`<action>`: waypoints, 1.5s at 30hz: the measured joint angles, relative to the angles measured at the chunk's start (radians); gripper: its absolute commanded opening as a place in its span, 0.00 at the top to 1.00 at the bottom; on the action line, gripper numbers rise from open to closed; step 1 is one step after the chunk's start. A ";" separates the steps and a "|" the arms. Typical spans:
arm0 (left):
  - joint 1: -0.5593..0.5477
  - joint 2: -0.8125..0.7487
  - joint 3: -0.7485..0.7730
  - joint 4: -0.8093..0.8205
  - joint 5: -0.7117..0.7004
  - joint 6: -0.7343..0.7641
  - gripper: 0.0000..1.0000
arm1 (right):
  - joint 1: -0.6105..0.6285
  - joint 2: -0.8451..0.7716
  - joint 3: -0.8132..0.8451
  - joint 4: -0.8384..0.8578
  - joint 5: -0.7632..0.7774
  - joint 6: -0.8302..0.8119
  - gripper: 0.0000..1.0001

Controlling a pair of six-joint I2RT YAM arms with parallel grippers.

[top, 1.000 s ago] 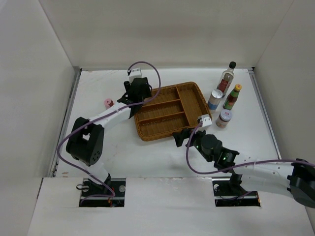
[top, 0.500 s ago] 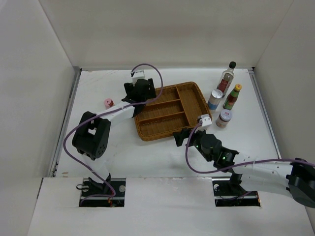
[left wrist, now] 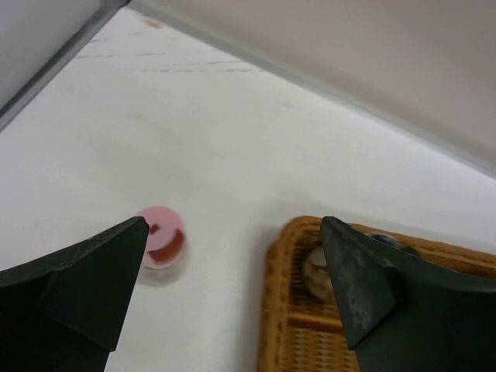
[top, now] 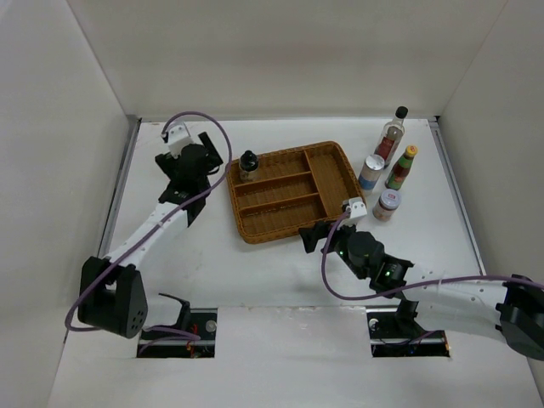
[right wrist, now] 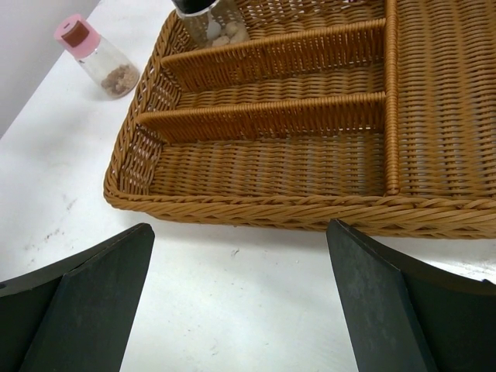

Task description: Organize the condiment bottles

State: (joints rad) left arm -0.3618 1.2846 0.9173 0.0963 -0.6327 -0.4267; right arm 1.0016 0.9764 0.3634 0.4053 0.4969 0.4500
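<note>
A squat dark black-capped bottle [top: 247, 164] stands upright in the back-left compartment of the wicker tray [top: 293, 234]. My left gripper [top: 197, 166] hovers open and empty to the left of it, apart from the bottle [left wrist: 314, 267]. A pink-lidded jar [left wrist: 160, 236] stands on the table by the left fingertip; in the top view the arm hides it. The tall clear bottle [top: 392, 134], green orange-capped bottle [top: 401, 167], blue-label shaker [top: 371, 172] and another pink-lidded jar [top: 388, 204] stand right of the tray. My right gripper [top: 327, 238] is open over the table before the tray's near rim [right wrist: 271, 209].
White walls close in the table at the back and both sides. The tray's three other compartments hold nothing. The right wrist view shows the pink-lidded jar [right wrist: 97, 54] beyond the tray's far left corner.
My left gripper has opened, left the squat dark bottle standing in the tray's back-left compartment, and swung away to the left. The right arm has not moved.
</note>
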 measured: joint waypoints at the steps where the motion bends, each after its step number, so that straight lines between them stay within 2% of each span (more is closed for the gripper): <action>1: 0.031 0.012 -0.007 -0.009 0.000 -0.008 0.05 | 0.000 -0.001 0.000 0.001 0.000 0.000 0.00; 5: 0.116 0.106 -0.016 -0.052 0.017 -0.036 0.06 | 0.000 -0.001 0.000 0.000 0.000 0.000 0.00; 11: 0.143 0.253 -0.009 -0.079 0.045 -0.051 0.13 | 0.000 0.000 0.000 0.000 0.000 0.000 0.00; 14: 0.147 0.296 0.003 -0.080 0.047 -0.053 0.25 | 0.000 0.000 0.000 0.000 0.000 0.000 0.00; 18: 0.152 0.324 0.019 -0.077 0.043 -0.057 0.55 | 0.000 0.001 0.000 0.000 0.000 0.000 0.00; 22: 0.151 0.319 0.017 -0.065 0.034 -0.054 0.66 | 0.000 0.001 0.000 0.000 0.000 0.000 0.00; 28: 0.093 0.176 -0.051 -0.056 0.012 -0.046 0.68 | -0.005 0.007 0.000 0.000 0.000 0.001 0.00; 35: -0.124 -0.061 -0.070 -0.063 0.005 -0.040 0.69 | -0.007 0.008 0.000 0.000 0.000 0.003 0.00; 40: -0.244 -0.032 -0.012 -0.076 0.018 -0.040 0.69 | -0.007 0.008 0.000 0.000 0.000 0.003 0.00; 45: -0.289 0.064 0.022 -0.079 0.044 -0.040 0.68 | -0.008 0.008 0.000 0.000 0.000 0.003 0.00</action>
State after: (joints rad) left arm -0.6506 1.3483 0.9390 0.0177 -0.5884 -0.4671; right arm 0.9936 0.9844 0.3634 0.4049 0.4969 0.4526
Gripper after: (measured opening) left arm 0.476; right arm 0.998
